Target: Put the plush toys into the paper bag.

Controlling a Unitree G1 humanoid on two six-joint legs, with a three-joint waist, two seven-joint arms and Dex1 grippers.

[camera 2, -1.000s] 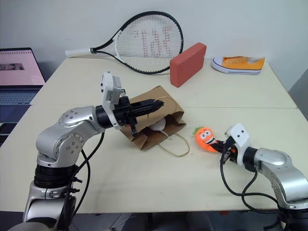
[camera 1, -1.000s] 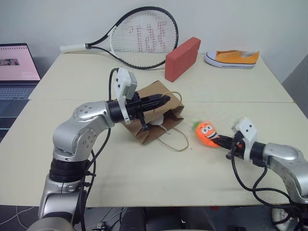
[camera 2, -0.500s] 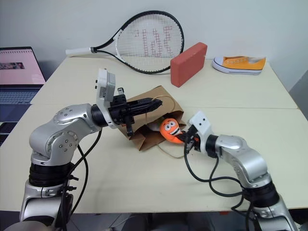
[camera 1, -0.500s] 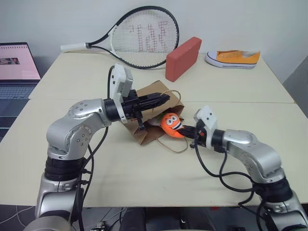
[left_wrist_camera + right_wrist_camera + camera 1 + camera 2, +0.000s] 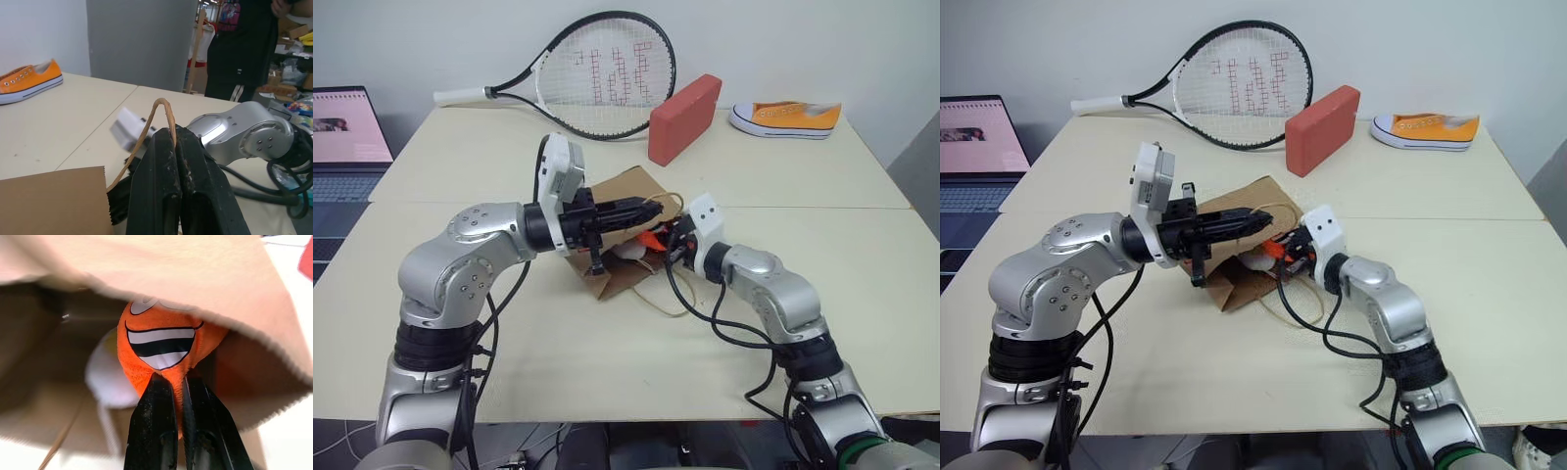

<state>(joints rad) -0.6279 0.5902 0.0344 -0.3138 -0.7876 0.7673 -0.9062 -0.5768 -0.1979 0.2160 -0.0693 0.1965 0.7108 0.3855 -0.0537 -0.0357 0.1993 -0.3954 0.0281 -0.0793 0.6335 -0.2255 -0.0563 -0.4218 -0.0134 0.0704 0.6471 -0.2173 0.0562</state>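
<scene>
The left gripper (image 5: 172, 147) reaches level across the table, clamped on the thin twisted handle (image 5: 157, 113) of the brown paper bag (image 5: 612, 196). The right gripper (image 5: 177, 396) pinches the soft orange carrot (image 5: 164, 350) inside the bag's mouth, beside the white egg (image 5: 105, 377).

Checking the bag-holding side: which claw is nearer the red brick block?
Left. The left claw, shut on the paper bag's handle, sits just in front of the red block. The right claw, pinching the carrot toy at the bag's mouth, is farther back.
</scene>
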